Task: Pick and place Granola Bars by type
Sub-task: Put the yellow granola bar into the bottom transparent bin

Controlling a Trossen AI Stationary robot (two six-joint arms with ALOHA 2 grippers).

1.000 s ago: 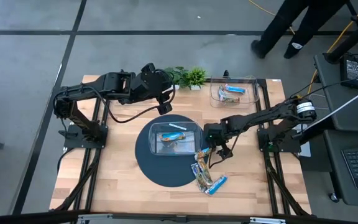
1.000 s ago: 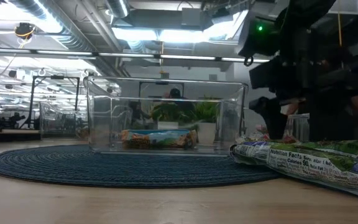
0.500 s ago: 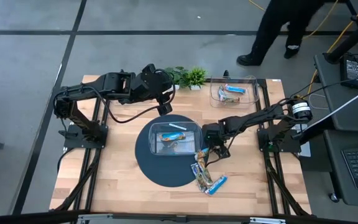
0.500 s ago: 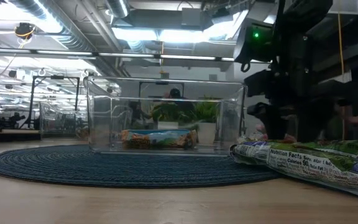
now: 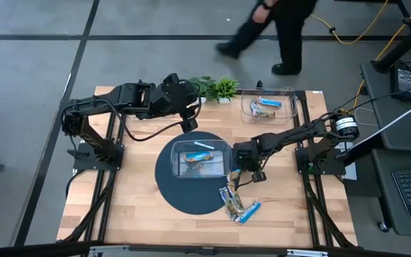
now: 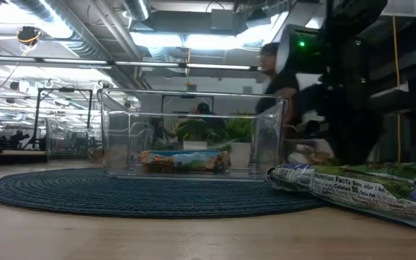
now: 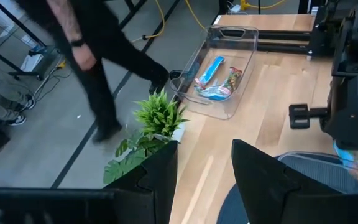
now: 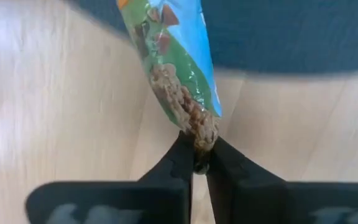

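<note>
My right gripper (image 5: 236, 173) is at the right edge of the dark round mat (image 5: 168, 187), shut on a green-and-blue multicoloured granola bar (image 8: 173, 68). Three more bars (image 5: 235, 203) lie loose on the wood just nearer; the closest one (image 6: 360, 186) fills the low view's right. A clear bin (image 5: 179, 147) on the mat holds a multicoloured bar (image 6: 185, 160). My left gripper (image 7: 204, 180) hovers open over the table's far side, with nothing between its fingers. My right gripper pinches the crimped end (image 8: 201, 135) of the multicoloured bar between its two fingertips. The fingers come from above, slanting in from the table's right, and the bar runs on away from them toward the mat. Whether it is lifted clear of the table I cannot tell.
A second clear bin (image 5: 292, 93) with blue and multicoloured bars stands at the far right corner. Small green plants (image 5: 220, 88) stand at the far edge. A person (image 5: 277, 25) walks on the floor beyond the table. Bare wood lies at the near left.
My right gripper has shut on the end of the multicoloured bar at the mat's right edge, staying almost in place. The person beyond the far edge has walked toward the left.
</note>
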